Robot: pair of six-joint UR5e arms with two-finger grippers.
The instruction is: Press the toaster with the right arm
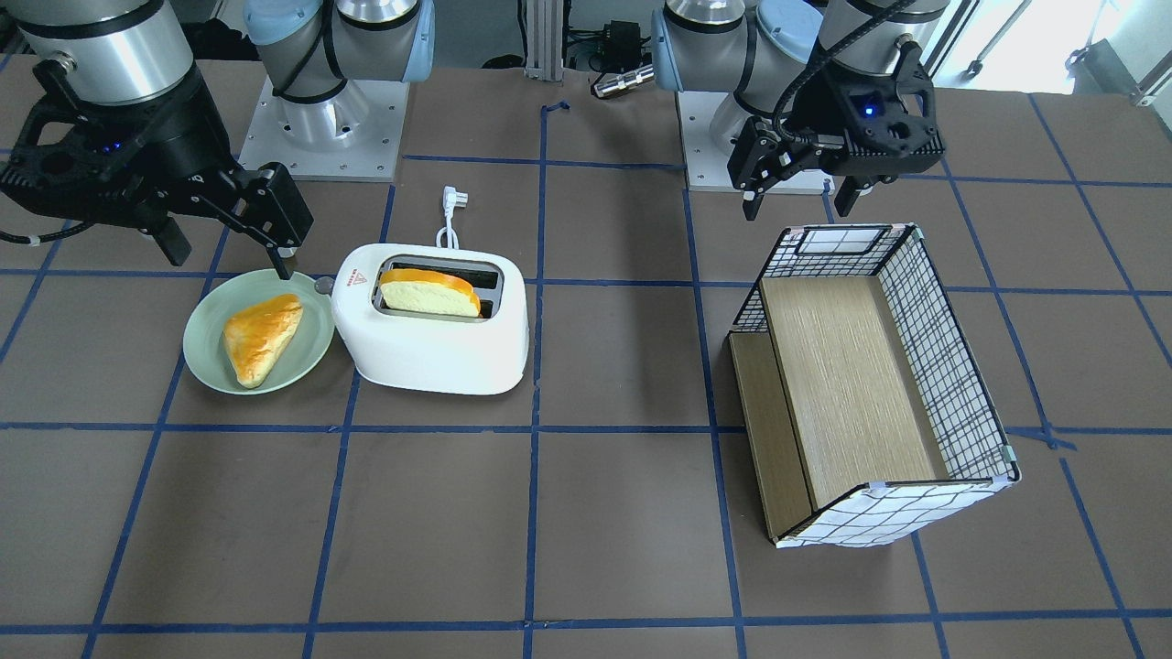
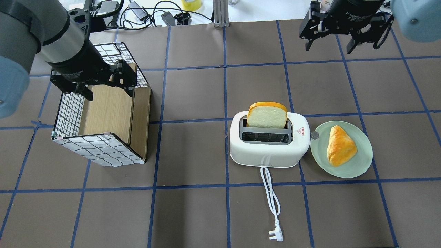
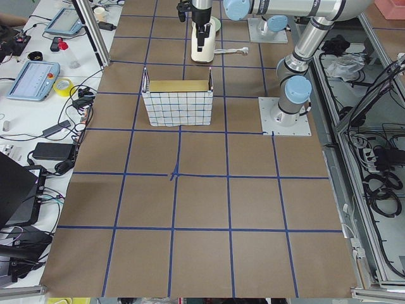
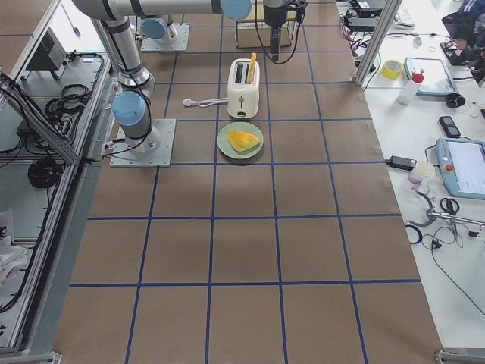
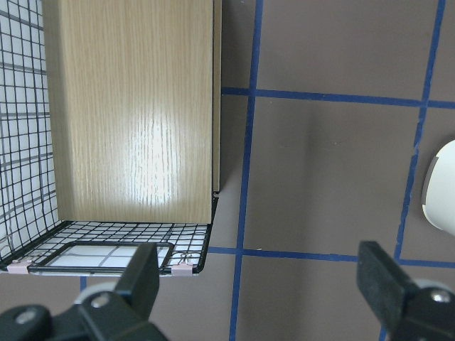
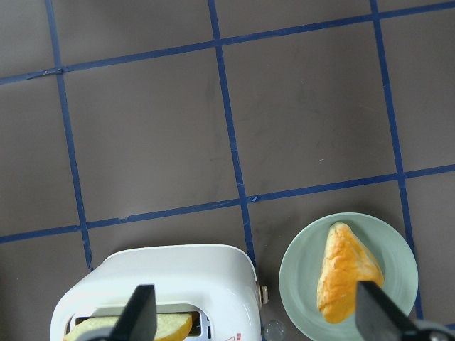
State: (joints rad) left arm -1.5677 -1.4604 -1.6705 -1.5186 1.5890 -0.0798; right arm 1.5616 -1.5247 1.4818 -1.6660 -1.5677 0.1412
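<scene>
The glossy white toaster [image 1: 430, 348] stands near the table's middle, with a slice of bread [image 1: 428, 291] upright in one slot; it also shows in the overhead view [image 2: 268, 151]. Its small grey lever knob [image 2: 314, 135] faces the plate. My right gripper [image 2: 329, 46] is open and empty. It hangs in the air on the far side of the toaster and plate and touches neither. In the right wrist view [image 6: 257, 316] the toaster [image 6: 156, 284] lies below its left finger. My left gripper [image 2: 108, 93] is open and empty above the checkered box [image 2: 100, 148].
A pale green plate [image 2: 365, 162] with a golden pastry [image 2: 341, 146] sits right beside the toaster's lever end. The toaster's white cord and plug [image 2: 275, 236] trail toward the robot. The checkered box with its wooden inside [image 1: 861, 384] lies on the left arm's side.
</scene>
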